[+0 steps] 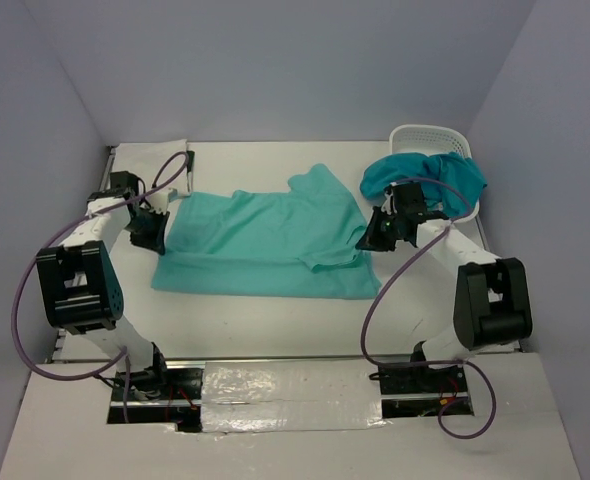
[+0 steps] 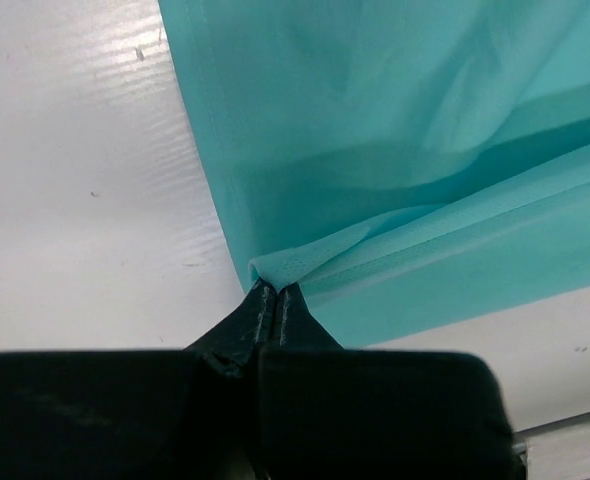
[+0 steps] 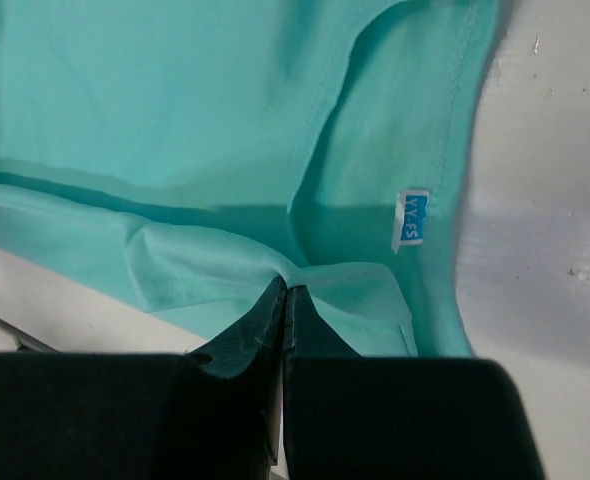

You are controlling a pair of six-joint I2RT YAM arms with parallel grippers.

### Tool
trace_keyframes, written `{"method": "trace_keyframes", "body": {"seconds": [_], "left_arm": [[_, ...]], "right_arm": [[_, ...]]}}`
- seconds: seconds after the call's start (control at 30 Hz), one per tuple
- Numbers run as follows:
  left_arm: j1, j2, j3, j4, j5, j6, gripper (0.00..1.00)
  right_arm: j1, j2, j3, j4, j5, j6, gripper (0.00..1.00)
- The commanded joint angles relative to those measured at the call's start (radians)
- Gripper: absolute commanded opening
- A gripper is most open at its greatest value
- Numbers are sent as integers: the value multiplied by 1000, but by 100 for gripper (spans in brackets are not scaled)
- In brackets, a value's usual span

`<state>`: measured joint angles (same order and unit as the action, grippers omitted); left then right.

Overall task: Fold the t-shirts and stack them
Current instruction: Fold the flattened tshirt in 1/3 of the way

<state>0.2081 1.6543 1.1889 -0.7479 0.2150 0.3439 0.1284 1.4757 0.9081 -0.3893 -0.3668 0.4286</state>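
Observation:
A mint-green t-shirt (image 1: 265,240) lies spread across the middle of the table, partly folded over on its right side. My left gripper (image 1: 160,235) is shut on a pinch of its left edge (image 2: 285,265). My right gripper (image 1: 367,240) is shut on a fold of cloth at the shirt's right side (image 3: 305,270), close to the collar with its blue-and-white label (image 3: 412,218). In both wrist views the fabric bunches up right at the black fingertips. A darker teal t-shirt (image 1: 425,175) hangs over the front rim of the basket, just behind my right arm.
The white lattice laundry basket (image 1: 430,137) stands at the back right corner. A flat white piece (image 1: 150,160) lies at the back left; what it is I cannot tell. Grey walls close in the table on three sides. Purple cables loop beside both arms.

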Motion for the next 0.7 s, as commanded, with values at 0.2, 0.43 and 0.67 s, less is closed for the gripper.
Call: {"method": "trace_keyframes", "body": {"seconds": [0.2,0.43,0.67], "left_arm": [[8,44,28,41,-14,-57,45],[94,-27,84,-69,4,-60,72],[89,25,-71,-100,64,-5,73]], "right_arm": [[-3,110,156,-32,35,-60,65],[-1,-64,87,-178,229,-13,87],[-1,-149,-213,-99,150,116,86]]}}
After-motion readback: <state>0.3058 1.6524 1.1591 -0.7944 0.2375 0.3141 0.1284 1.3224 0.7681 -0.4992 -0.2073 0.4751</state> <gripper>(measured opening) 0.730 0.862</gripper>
